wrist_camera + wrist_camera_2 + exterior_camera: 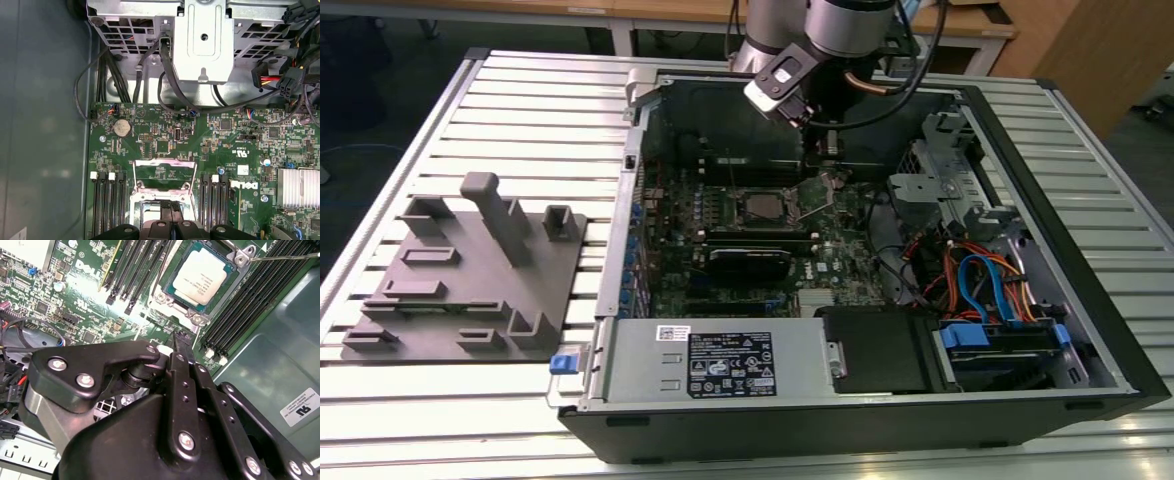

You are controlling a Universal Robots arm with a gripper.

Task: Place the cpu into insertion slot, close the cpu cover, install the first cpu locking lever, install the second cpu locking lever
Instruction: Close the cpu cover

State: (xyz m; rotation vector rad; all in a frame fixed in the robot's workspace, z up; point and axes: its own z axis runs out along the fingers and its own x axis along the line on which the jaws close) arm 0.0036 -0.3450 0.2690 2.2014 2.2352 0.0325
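We are viewing one cpu (202,275) lying flat, metal top upward, inside the single insertion slot (167,299). One cpu cover (163,162) is apparently standing open. The gripper (178,337), fingers together, is hovering just beside that slot.

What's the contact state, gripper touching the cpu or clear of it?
Apart. In the second wrist view the gripper tip stops short of the cpu seated in its socket, with a strip of green motherboard visible between them.
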